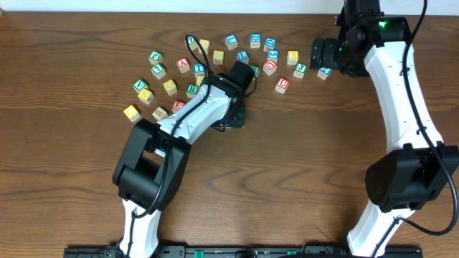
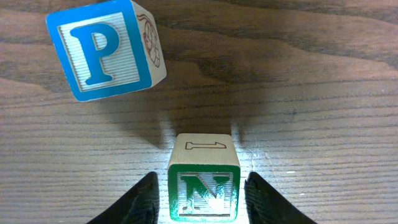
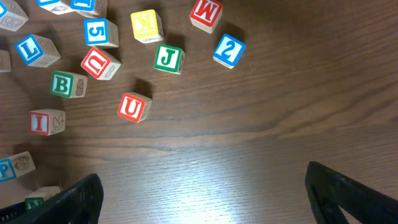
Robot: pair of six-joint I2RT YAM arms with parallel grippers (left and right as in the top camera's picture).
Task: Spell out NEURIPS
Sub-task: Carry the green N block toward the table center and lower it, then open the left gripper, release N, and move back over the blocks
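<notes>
A green N block (image 2: pixel 203 186) stands on the wood table between the fingers of my left gripper (image 2: pixel 200 199). A small gap shows on each side, so the jaws are open around it. A blue P block (image 2: pixel 102 50) lies tilted just beyond it to the left. In the overhead view my left gripper (image 1: pixel 237 115) is low at the table's middle, below the arc of letter blocks. My right gripper (image 3: pixel 202 193) is wide open and empty over bare wood. It hovers near the arc's right end (image 1: pixel 319 54). Ahead of it lie red U blocks (image 3: pixel 132 107) (image 3: pixel 99 62), a red I (image 3: pixel 46 121) and a blue P (image 3: pixel 12 167).
Several more blocks lie in the arc: green J (image 3: pixel 168 58), blue 2 (image 3: pixel 229 50), red M (image 3: pixel 206 12), yellow K (image 3: pixel 147 25), blue 5 (image 3: pixel 101 32), blue L (image 3: pixel 37 50), green B (image 3: pixel 67 84). Yellow and green blocks sit at the arc's left end (image 1: pixel 132 112).
</notes>
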